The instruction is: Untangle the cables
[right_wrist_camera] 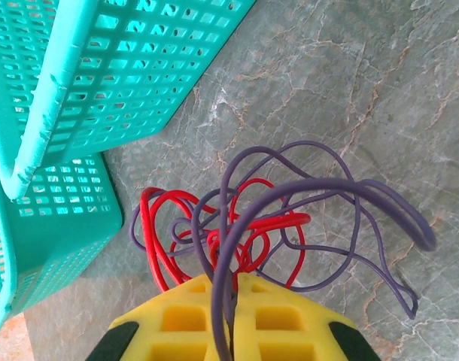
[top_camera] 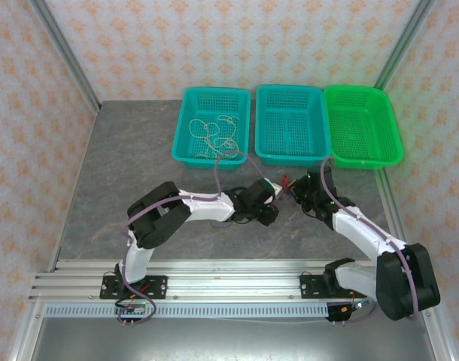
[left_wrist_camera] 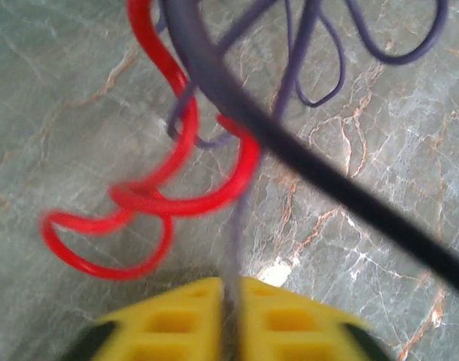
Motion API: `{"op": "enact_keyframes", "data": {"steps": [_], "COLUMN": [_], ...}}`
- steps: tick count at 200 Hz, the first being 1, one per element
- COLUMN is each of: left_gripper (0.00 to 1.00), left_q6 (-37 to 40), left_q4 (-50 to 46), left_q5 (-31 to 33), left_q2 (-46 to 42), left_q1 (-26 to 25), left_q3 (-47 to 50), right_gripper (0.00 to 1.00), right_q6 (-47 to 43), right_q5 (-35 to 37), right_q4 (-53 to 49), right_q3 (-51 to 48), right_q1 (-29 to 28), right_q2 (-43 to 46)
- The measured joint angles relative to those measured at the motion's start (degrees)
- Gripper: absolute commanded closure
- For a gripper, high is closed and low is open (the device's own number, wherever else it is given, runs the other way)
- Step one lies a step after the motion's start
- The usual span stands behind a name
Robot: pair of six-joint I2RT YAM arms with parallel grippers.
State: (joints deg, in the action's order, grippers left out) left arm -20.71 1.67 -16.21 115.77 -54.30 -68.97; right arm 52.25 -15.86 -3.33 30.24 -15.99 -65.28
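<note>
A tangle of cables hangs between my two grippers, just above the marble table, in front of the baskets. It is made of thin red cable (right_wrist_camera: 153, 233) and thin purple cable (right_wrist_camera: 350, 184). My right gripper (right_wrist_camera: 231, 280) is shut on purple strands that run up between its yellow fingers. My left gripper (left_wrist_camera: 231, 282) is shut on one thin purple strand (left_wrist_camera: 237, 226), and red loops (left_wrist_camera: 180, 203) dangle beyond it. From above, the left gripper (top_camera: 277, 189) and right gripper (top_camera: 296, 188) nearly meet, with a bit of red cable (top_camera: 287, 180) between them. A cream-white cable (top_camera: 214, 131) lies in the left teal basket.
Three baskets stand in a row at the back: a teal one (top_camera: 186, 101), a second teal one (top_camera: 290, 159) and a green one (top_camera: 391, 135). The second teal basket's wall is close behind the right gripper. A dark blurred strand (left_wrist_camera: 327, 180) crosses close to the left wrist camera.
</note>
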Motion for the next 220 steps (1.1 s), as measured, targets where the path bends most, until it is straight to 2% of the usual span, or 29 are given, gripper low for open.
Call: {"op": "enact_keyframes", "data": {"steps": [28, 53, 91, 107, 124, 175, 207, 220], "left_gripper": [1.0, 1.0, 1.0, 1.0, 1.0, 1.0, 1.0, 1.0], "left_q6": [-2.51, -5.46, -10.56, -11.74, -12.26, -11.65, -11.1, -10.95], "left_q4": [3.93, 5.01, 7.91, 7.48, 4.66, -6.78, -11.56, -12.87], "left_q5": [-0.07, 0.79, 2.67, 4.07, 5.49, 12.68, 14.78, 14.78], "left_q2": [-3.26, -12.66, -30.05, -36.39, -42.86, -60.98, -66.16, -67.34], "left_q1": [0.04, 1.51, 9.92, 14.38, 17.33, 20.26, 22.84, 24.04], "left_q3": [5.62, 13.2, 23.93, 28.68, 32.09, 33.79, 34.29, 34.77], "right_gripper": [1.0, 1.0, 1.0, 0.96, 0.91, 0.9, 0.9, 0.84], "right_q6": [0.52, 1.2, 2.27, 3.28, 4.52, 6.34, 8.11, 8.17], "right_q5": [4.46, 10.67, 19.08, 21.44, 22.18, 24.44, 25.62, 25.27], "right_q4": [-2.91, -6.54, -9.16, -9.94, -10.21, -10.19, -10.73, -10.71], "right_q3": [0.02, -0.02, -1.18, -2.27, -3.65, -5.77, -5.77, -5.79], "right_q1": [0.0, 0.0, 0.74, 2.51, 3.56, 5.7, 6.97, 7.43], "right_q2": [1.2, 4.28, 9.64, 10.05, 10.05, 9.44, 9.2, 9.25]}}
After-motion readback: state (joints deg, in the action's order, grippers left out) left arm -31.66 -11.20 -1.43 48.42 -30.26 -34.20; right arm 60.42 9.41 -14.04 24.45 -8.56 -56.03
